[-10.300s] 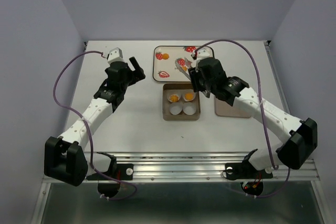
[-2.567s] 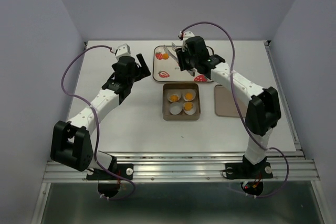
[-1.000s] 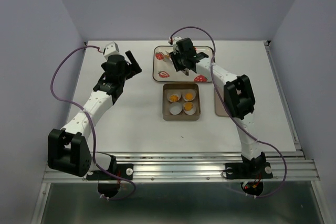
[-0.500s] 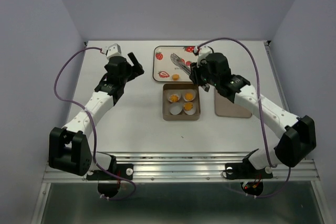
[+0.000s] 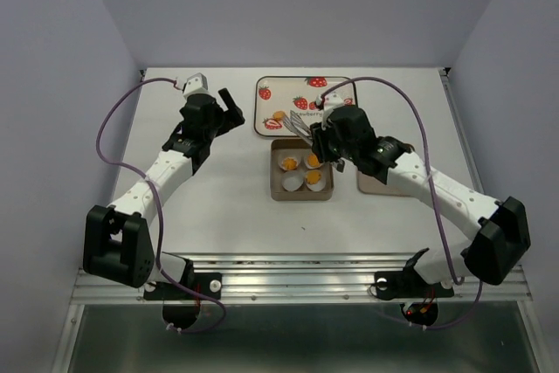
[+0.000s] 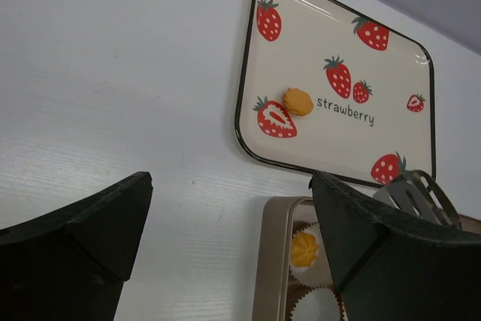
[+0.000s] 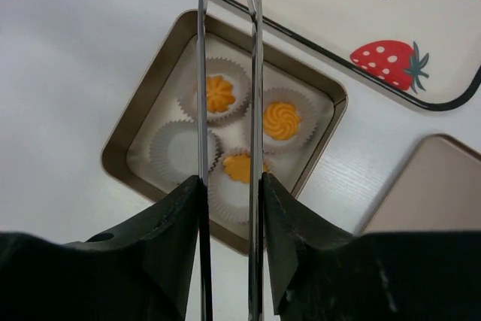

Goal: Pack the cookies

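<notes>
Three orange cookies (image 7: pixel 282 119) sit in white paper cups inside the gold tin (image 7: pixel 120 148); the near-left cup (image 7: pixel 180 152) is empty. A fourth cookie (image 6: pixel 298 101) lies loose on the strawberry tray (image 5: pixel 336 124), and it also shows in the top view (image 5: pixel 279 115). My right gripper (image 7: pixel 229 186) is shut on metal tongs (image 7: pixel 201 73), whose arms stand apart over the tin with nothing seen between them. In the top view the right gripper (image 5: pixel 325 141) hovers at the tin's (image 5: pixel 301 196) far edge. My left gripper (image 6: pixel 231 180) (image 5: pixel 229 109) is open and empty, left of the tray.
The tin's flat lid (image 5: pixel 382 183) lies right of the tin, and it shows in the right wrist view (image 7: pixel 432 186). The tray (image 6: pixel 252 73) sits just behind the tin (image 6: pixel 274 261). White table (image 5: pixel 218 198) lies left of and in front of the tin.
My right gripper with the tongs has moved a little nearer and left, from the tray toward the tin's far edge. The loose cookie lies further back-left on the tray. The left arm shifted slightly.
</notes>
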{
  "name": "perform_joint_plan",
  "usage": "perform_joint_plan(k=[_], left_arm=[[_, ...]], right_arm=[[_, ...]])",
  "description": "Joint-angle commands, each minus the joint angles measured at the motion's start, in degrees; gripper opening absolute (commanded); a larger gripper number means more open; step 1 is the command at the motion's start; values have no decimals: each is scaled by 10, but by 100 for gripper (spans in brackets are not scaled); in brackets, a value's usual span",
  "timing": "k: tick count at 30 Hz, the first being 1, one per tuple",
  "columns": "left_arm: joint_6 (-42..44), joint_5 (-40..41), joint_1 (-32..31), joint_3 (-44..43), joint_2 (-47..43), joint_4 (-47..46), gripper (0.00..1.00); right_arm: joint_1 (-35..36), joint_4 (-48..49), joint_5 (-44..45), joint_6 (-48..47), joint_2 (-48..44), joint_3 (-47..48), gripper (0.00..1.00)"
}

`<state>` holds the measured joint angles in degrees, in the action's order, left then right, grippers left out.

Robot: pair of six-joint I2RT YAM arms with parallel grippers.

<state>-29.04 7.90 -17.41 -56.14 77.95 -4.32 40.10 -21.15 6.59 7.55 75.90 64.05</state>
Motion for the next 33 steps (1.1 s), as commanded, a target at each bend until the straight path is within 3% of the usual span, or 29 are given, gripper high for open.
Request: perform_joint_plan(k=[1,9,12,20,27,33], left_arm=[[2,-5,-3,1,2,-29,99],[18,1,-3,-11,20,-22,99],[22,3,-3,-13,23,-18,99],[31,13,-2,-16,26,-3,99],[32,21,0,-19,27,1,99],[28,20,0,-23,27,1,99]], right_arm=[[-3,18,80,-7,69,85,43],[-29,0,59,-50,263,236,52],[-29,-12,62,-68,301,268,59],[-29,-27,73,-89,371,317,60],[-29,-34,64,-97,393,334,58],[-29,-37,68,-92,385,335,41]])
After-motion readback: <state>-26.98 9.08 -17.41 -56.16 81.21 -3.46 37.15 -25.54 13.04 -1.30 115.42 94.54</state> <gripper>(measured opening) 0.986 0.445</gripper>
